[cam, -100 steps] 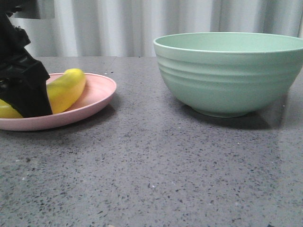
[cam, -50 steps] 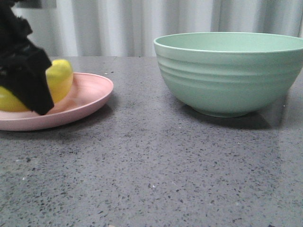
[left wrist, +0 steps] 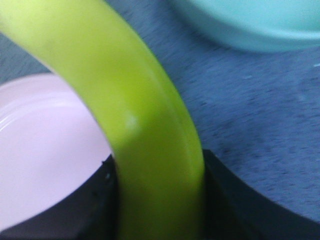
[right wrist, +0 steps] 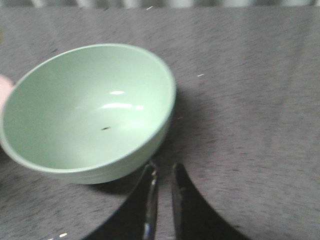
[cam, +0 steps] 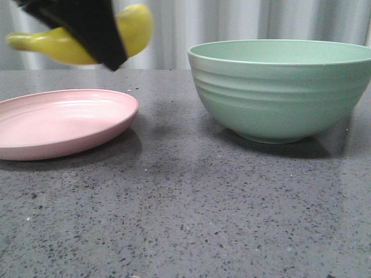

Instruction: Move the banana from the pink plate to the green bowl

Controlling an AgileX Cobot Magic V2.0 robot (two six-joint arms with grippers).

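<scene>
Glossy banana (cam: pixel 69 43), likely light, stiff and slippery, pinched mid-body by left tool (cam: pixel 95 35), bowl (cam: pixel 281 90) at 3 o'clock.

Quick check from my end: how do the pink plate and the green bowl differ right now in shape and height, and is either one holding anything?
The pink plate is shallow with a low rim; the green bowl is deep and stands much taller. The plate looks smooth; the bowl has horizontal ridges around its outside. Both are round, rest on the grey speckled table and are empty: the banana is in the air above the plate, held in the left pincer.
</scene>
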